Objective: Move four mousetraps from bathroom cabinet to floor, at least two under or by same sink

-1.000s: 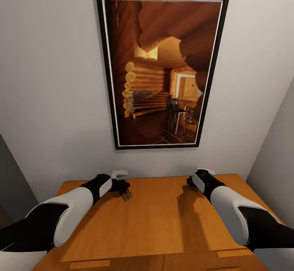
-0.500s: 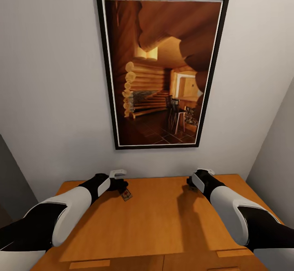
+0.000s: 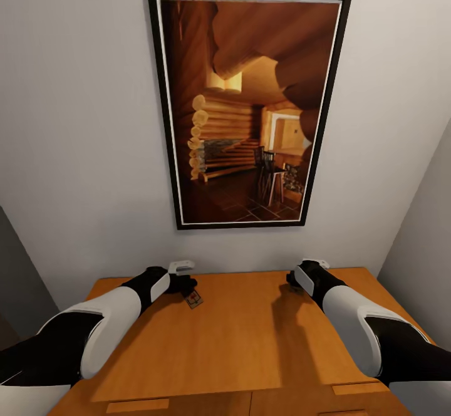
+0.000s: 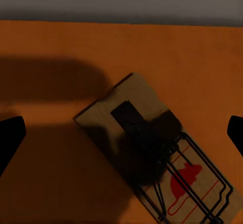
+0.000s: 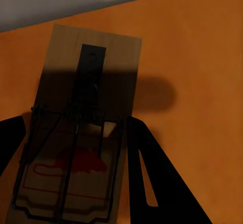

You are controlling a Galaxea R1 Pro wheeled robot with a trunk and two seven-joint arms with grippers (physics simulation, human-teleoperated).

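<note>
Two mousetraps lie flat on the orange-brown cabinet top near the wall. One mousetrap lies just ahead of my left gripper. In the left wrist view this mousetrap sits slantwise between the wide-apart fingertips of the left gripper, which is open and touches nothing. The other mousetrap lies between the fingers of my right gripper, whose dark fingers press against its long edges. In the head view my right wrist hides that trap.
A large framed picture of a log cabin hangs on the grey wall just behind the cabinet. A side wall closes in at the right. Drawer fronts show at the cabinet's near edge.
My left arm has shifted very slightly beside its mousetrap. The right arm and both traps have stayed put.
</note>
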